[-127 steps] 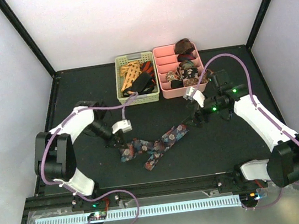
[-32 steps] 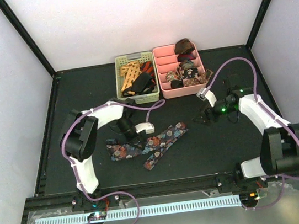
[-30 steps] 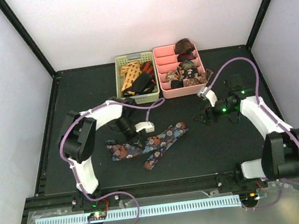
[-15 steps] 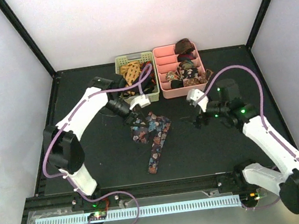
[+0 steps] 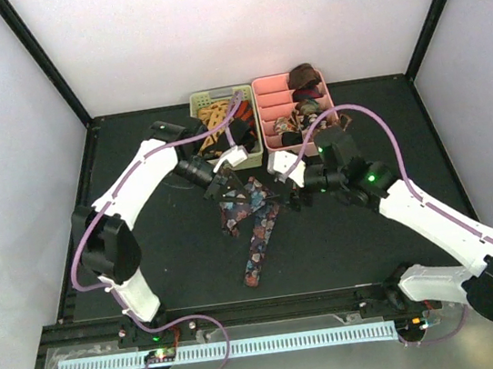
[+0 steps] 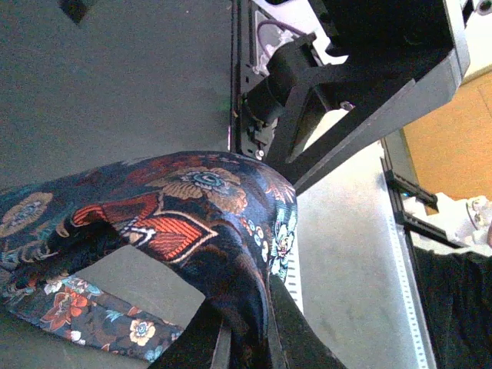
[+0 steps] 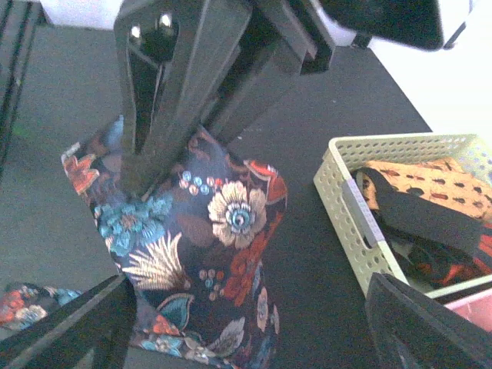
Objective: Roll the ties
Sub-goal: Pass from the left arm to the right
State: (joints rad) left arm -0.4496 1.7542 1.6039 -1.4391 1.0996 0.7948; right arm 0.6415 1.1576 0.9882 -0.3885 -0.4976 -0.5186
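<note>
One floral tie (image 5: 254, 223) — left gripper (image 5: 221, 185) clamped on it, right gripper (image 5: 287, 199) spread wide alongside.

Floral tie (image 7: 231, 219) — navy, perhaps black

The basket (image 5: 220, 93) sits at the far middle of the table (image 5: 158, 270), the divided tray (image 5: 270, 79) just right of it — loose ties (image 5: 215, 115) in one, coiled ties (image 5: 303, 76) in the other. Before the basket lies the long tie (image 5: 257, 224), the left gripper (image 5: 218, 181) at its far end, the right gripper (image 5: 293, 198) just to its right.
</note>
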